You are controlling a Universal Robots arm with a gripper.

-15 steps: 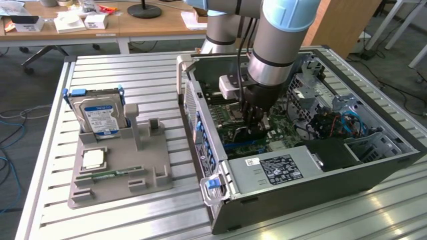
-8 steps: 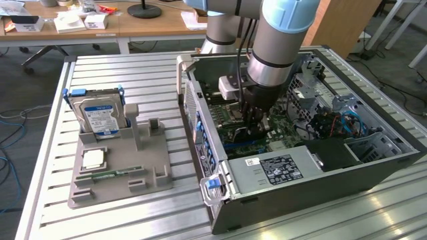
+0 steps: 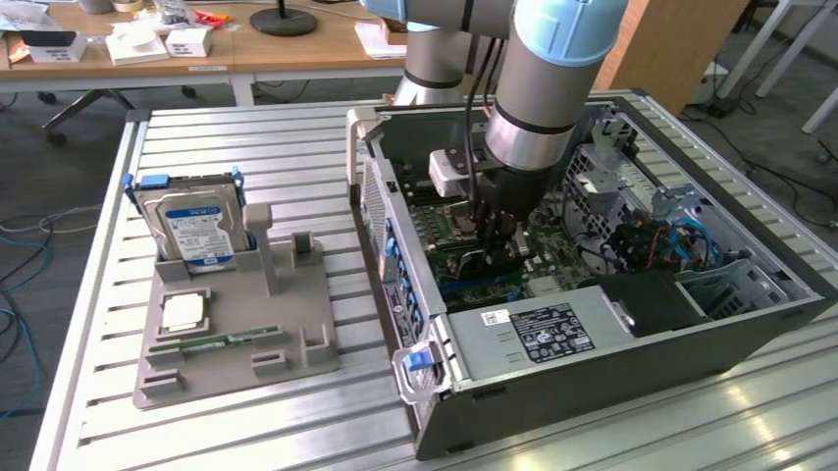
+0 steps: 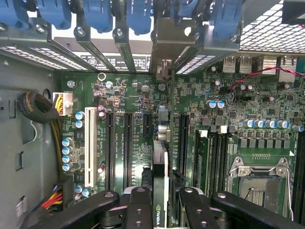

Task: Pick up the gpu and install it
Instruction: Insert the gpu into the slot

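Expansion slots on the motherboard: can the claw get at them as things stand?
Likely yes. The case side is open, the claw, gripping the gpu edge-on, hangs low over the black slots, and nothing seems to lie between it and the board.

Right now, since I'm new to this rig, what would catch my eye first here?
The arm reaches down into the open PC case. In the wrist view its gripper holds the gpu edge-on over the green motherboard. At the exterior view's left, a hard drive stands upright in a grey tray.
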